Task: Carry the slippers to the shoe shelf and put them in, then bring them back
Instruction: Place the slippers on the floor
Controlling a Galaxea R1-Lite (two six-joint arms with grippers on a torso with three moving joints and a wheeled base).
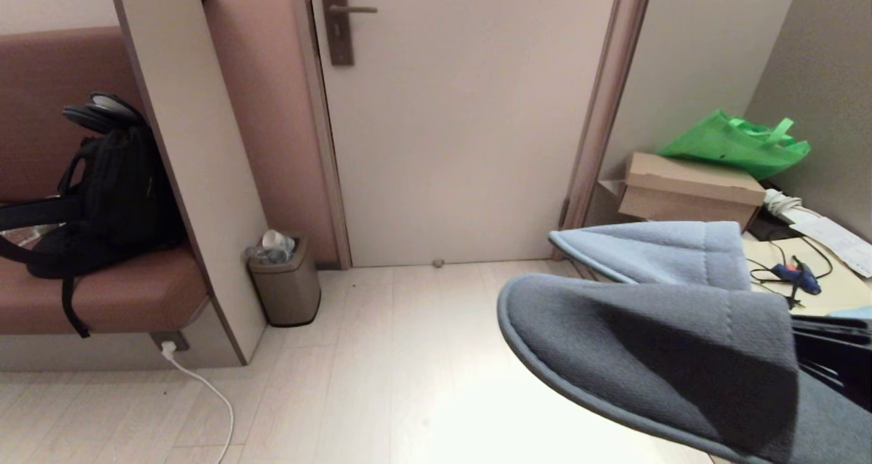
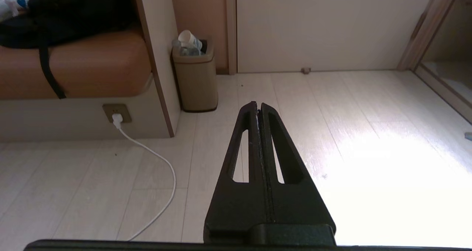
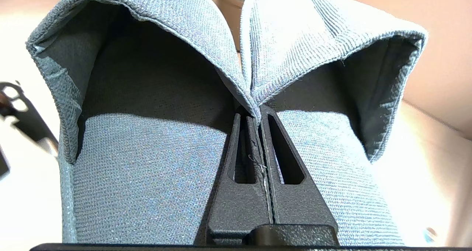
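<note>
Plainly, the head view shows the slippers [image 1: 654,341] off the floor [image 1: 381,382], lifted at the lower right and filling that corner, toes toward the left. The shoe shelf is nowhere in this view; only a brown bench with a black backpack [image 1: 102,191], a small bin [image 1: 286,287], and a cardboard box [image 1: 688,188] under a green bag show.

In the left wrist view, the left gripper [image 2: 258,107] has its fingers pressed together on nothing, hanging above the floor, idle.

In the right wrist view, the right gripper [image 3: 258,114] is clamped on the inner edges of both slippers, pinching the pair side by side.

So the pickup looks done; the carry to the shelf, the placing, and the return trip are, I judge, all left.
</note>
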